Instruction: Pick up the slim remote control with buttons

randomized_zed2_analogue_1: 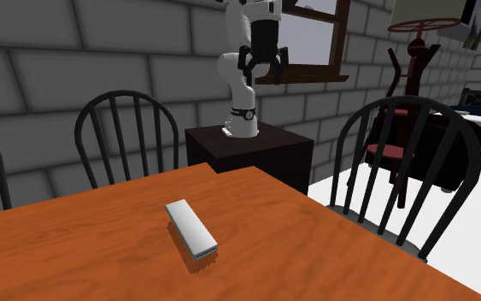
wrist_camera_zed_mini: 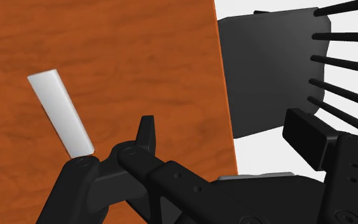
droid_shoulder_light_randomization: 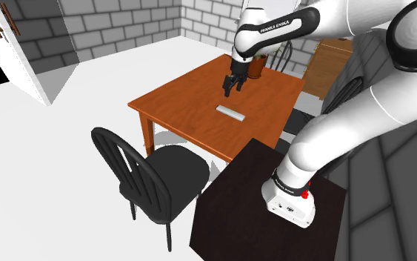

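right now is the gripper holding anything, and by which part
Nothing is held. The open gripper hangs above the table; the remote lies flat on it, untouched.

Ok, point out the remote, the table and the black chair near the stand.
Remote [randomized_zed2_analogue_1: 191, 227], second exterior view, middle of its top face.
Table [droid_shoulder_light_randomization: 184, 107], shoulder view, bare part of its top.
Black chair [droid_shoulder_light_randomization: 171, 169], shoulder view, on its seat.

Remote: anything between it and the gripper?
Nothing visible. The remote lies flat on the bare table, nothing touching it. The gripper hangs above the table beside it, fingers open. A brown pot stands behind the gripper, off the path.
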Action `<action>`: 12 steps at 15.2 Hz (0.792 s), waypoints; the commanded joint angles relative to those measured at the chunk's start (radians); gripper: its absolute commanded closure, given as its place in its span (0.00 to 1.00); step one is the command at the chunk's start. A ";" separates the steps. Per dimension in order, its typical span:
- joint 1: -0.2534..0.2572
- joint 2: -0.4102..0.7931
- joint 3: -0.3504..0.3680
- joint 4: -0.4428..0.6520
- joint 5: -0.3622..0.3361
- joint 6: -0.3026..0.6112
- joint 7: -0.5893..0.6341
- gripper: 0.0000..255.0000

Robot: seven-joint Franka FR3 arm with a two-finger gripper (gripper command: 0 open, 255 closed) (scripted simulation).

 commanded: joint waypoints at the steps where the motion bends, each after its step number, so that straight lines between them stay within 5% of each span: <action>1: -0.007 0.065 -0.030 0.005 0.000 0.061 -0.037 0.00; 12: -0.044 0.473 -0.149 0.151 0.140 0.305 -0.298 0.00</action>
